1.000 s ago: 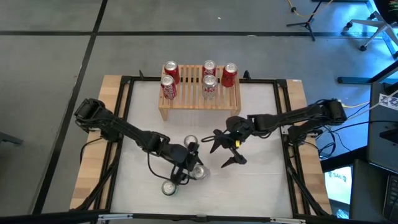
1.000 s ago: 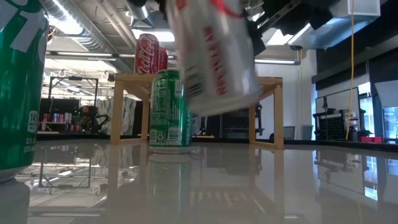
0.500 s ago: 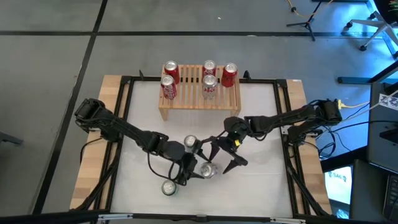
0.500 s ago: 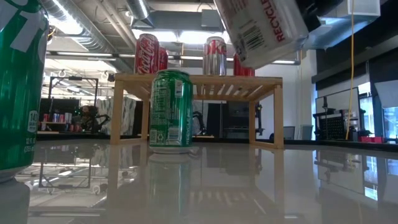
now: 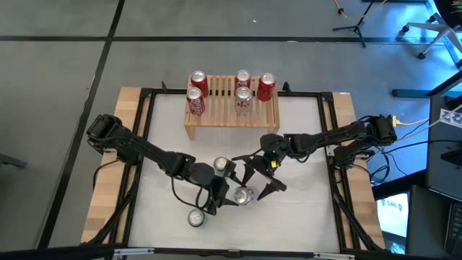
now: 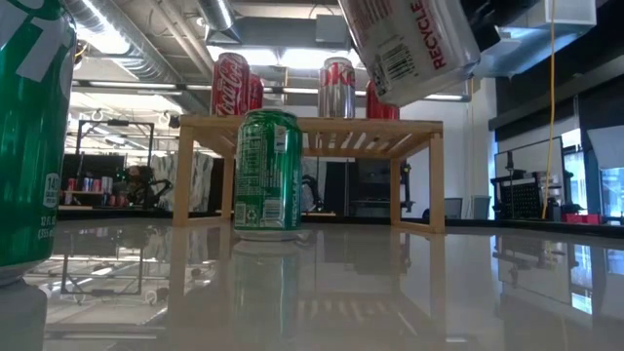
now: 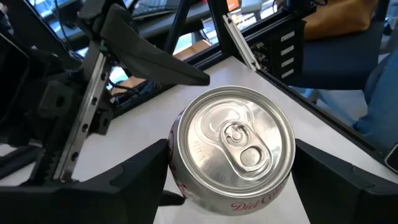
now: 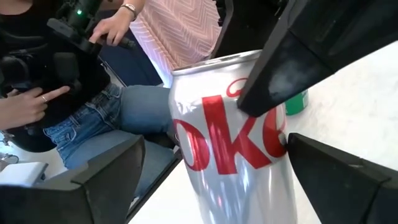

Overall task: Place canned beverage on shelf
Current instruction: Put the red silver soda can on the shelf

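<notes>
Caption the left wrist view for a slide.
Left gripper holds a silver Diet Coke can above the white table, the open right gripper's dark finger beside it.

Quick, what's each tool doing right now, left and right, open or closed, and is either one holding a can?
Left tool: closed on the silver Diet Coke can, lifted off the table.
Right tool: open, holding nothing, beside that can.

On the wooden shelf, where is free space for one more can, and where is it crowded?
The shelf has bare slats at its front right corner, beside the front silver can and before the red can. A narrower gap lies between the front red can and that silver can. The back row is crowded.
</notes>
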`<state>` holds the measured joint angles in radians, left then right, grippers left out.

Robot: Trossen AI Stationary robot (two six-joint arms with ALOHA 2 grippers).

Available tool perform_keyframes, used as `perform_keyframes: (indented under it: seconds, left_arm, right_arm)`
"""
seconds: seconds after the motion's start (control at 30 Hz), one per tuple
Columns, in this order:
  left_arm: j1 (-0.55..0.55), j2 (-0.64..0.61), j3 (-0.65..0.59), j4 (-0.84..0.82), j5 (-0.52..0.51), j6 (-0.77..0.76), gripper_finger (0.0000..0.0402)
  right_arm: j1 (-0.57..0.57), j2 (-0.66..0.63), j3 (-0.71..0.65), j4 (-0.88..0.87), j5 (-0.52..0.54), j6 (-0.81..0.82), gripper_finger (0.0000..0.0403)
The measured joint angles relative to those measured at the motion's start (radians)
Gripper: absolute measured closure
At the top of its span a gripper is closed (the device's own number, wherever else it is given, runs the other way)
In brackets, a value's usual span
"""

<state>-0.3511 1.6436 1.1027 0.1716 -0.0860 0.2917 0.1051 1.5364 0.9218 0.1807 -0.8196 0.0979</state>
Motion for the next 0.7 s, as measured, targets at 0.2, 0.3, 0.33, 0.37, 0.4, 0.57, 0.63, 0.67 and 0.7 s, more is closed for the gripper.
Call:
perform_keyframes:
  seconds: [0.2,0.3,0.33,0.37,0.4,0.57,0.63,0.67,0.7]
  left_arm:
    - [0.0,0.0,0.0,-0.059,0.001,-0.09,0.0112]
    - [-0.001,0.0,0.0,-0.099,0.002,-0.147,0.0112]
    - [-0.001,0.0,0.0,-0.109,0.002,-0.168,0.0112]
    - [-0.001,0.0,0.0,-0.119,0.007,-0.189,0.0112]
    - [-0.001,0.004,0.0,-0.122,0.017,-0.207,0.0112]
    - [-0.001,0.066,0.0,-0.118,0.113,-0.245,0.0112]
    - [-0.002,0.097,0.0,-0.123,0.145,-0.274,0.0112]
    - [-0.002,0.108,0.0,-0.121,0.157,-0.289,0.0112]
    - [-0.002,0.117,0.0,-0.118,0.167,-0.295,0.0112]
  right_arm:
    - [0.0,0.0,0.0,-0.025,0.042,0.001,0.0017]
    - [-0.001,0.0,0.0,-0.036,0.068,0.001,0.0017]
    - [-0.001,0.0,0.0,-0.037,0.069,0.001,0.0017]
    - [-0.001,0.0,0.0,-0.04,0.071,0.0,0.0017]
    - [-0.001,0.0,0.0,-0.043,0.072,0.0,0.0017]
    - [-0.001,0.0,0.0,-0.045,0.075,0.0,0.0017]
    - [-0.001,0.0,0.0,-0.05,0.075,0.0,0.0017]
    - [-0.001,0.0,0.0,-0.05,0.075,0.0,0.0017]
    - [-0.001,0.0,0.0,-0.05,0.075,0.0,0.0017]
